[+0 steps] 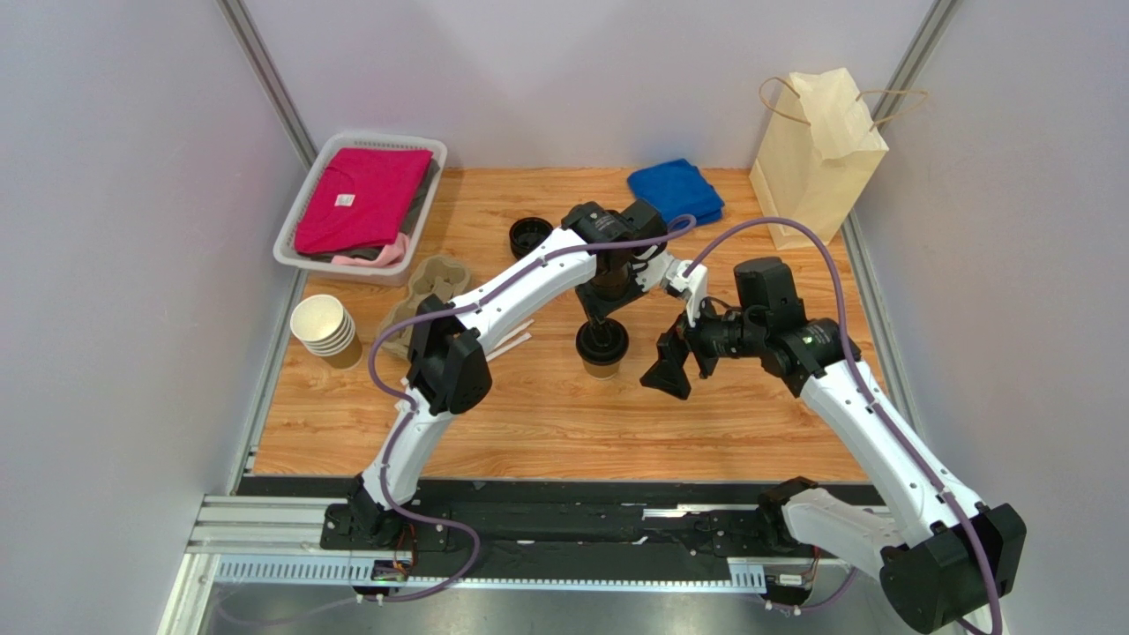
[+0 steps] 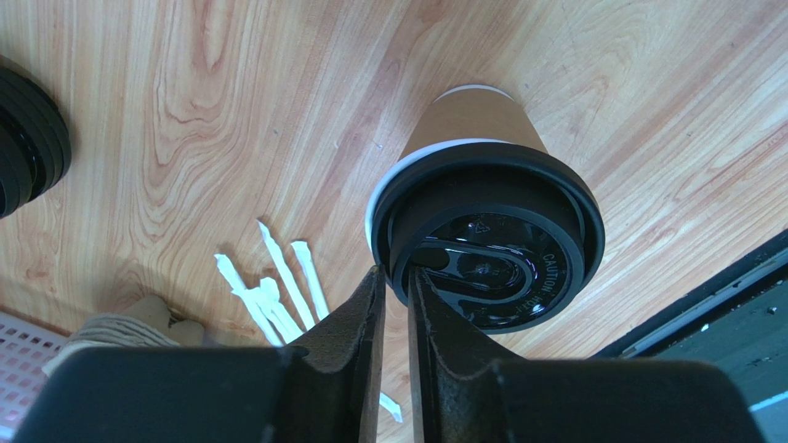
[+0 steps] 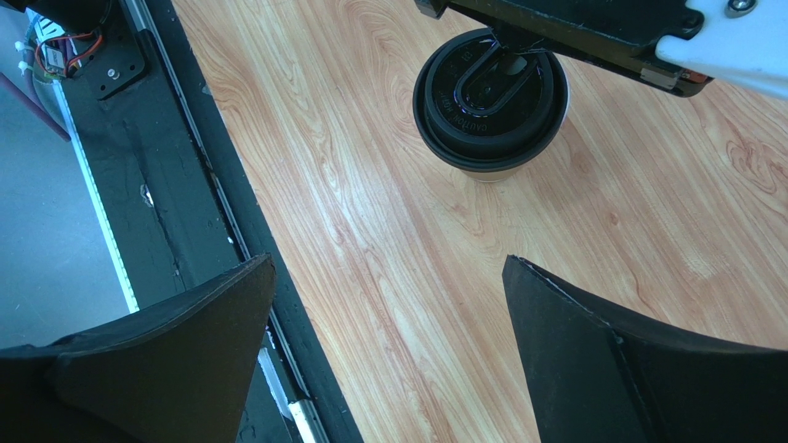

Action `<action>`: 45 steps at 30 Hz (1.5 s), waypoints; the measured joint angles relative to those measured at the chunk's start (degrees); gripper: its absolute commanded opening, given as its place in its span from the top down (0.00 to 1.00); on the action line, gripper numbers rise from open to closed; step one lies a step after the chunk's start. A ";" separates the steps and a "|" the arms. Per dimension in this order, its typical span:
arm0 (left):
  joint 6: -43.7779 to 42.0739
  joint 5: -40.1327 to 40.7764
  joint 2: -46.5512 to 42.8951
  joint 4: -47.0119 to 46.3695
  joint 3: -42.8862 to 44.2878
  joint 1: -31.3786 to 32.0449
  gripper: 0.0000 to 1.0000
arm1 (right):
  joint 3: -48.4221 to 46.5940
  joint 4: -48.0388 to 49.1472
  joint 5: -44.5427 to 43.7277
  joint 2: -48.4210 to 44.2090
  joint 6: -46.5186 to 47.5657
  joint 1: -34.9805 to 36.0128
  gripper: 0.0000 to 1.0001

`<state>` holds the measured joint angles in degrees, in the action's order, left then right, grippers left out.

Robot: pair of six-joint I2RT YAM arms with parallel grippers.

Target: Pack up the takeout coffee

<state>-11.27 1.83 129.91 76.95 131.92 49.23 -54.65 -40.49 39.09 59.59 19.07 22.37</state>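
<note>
Two grippers flank the cup (image 1: 602, 347), upright on the table (image 1: 742, 423): left gripper (image 2: 396, 272) barely parted at its lid (image 2: 499, 249) (pinching or not, unclear), right gripper (image 3: 388, 263) agape. Lidding seems done; next, a square grasp of the cup.

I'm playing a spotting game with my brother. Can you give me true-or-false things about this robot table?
1. The tan paper cup with the round black plastic lid stands upright on the wooden table. True.
2. The right arm's fingers are squeezed shut. False: they are wide open, holding nothing.
3. The cup sits inside the beige paper bag. False: the bag stands at the far right corner, apart from the cup.
4. A pink folded shirt lies in the white plastic basket. True.
</note>
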 measured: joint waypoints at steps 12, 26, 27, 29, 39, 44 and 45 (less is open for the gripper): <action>-0.22 -0.02 0.00 -0.02 0.02 0.00 0.64 | 0.00 0.00 0.00 0.00 0.28 0.00 0.00; -0.26 0.31 0.00 0.00 0.04 0.00 0.60 | 0.00 0.00 0.00 0.02 0.28 0.00 0.00; -0.26 0.42 0.00 0.00 0.04 0.00 0.60 | 0.00 0.02 0.00 0.04 0.28 0.00 0.00; -0.26 0.57 0.00 0.02 0.15 0.00 0.60 | 0.00 0.02 0.00 0.15 0.28 0.00 0.00; -0.26 0.37 0.00 0.09 2.67 -0.98 0.60 | -0.02 0.02 0.00 1.25 -0.17 0.00 0.03; 0.02 -2.58 -0.66 0.13 2.64 -2.89 0.64 | -0.02 0.02 -0.02 1.29 -0.87 -0.24 0.12; 0.17 -3.89 -1.07 0.13 2.58 -3.50 0.66 | -0.02 0.04 -0.04 1.33 -1.01 -0.52 0.16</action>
<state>-11.09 -2.07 128.84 77.08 134.50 45.74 -54.68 -40.45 39.05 60.93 18.06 21.85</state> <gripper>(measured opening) 0.391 0.917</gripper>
